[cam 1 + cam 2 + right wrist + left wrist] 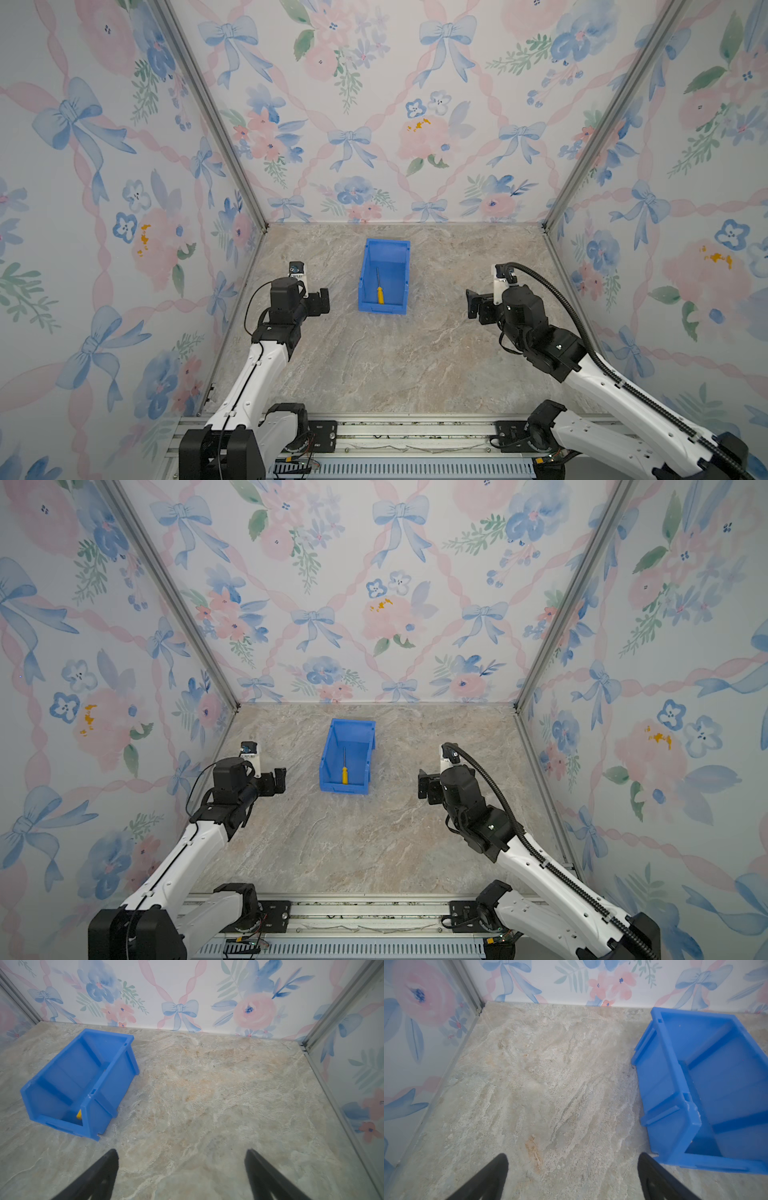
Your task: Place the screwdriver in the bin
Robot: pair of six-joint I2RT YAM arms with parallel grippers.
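The screwdriver (pixel 379 289) (pixel 344 770) lies flat on the floor of the blue bin (pixel 364 270) (pixel 328 750), yellow handle toward the low front wall, grey shaft pointing to the back. In the right wrist view only a bit of the yellow handle (pixel 79 1115) shows inside the bin (pixel 116 1076). My left gripper (pixel 323 300) (pixel 573 1159) hangs open to the left of the bin (pixel 660 1084), holding nothing. My right gripper (pixel 473 305) (pixel 181 1156) hangs open to the right of the bin, also empty.
The bin stands toward the back middle of the marbled tabletop (pixel 395 365). Flowered walls with metal corner posts (pixel 216 124) close in the left, right and back. A metal rail (pixel 415 432) with both arm bases runs along the front edge.
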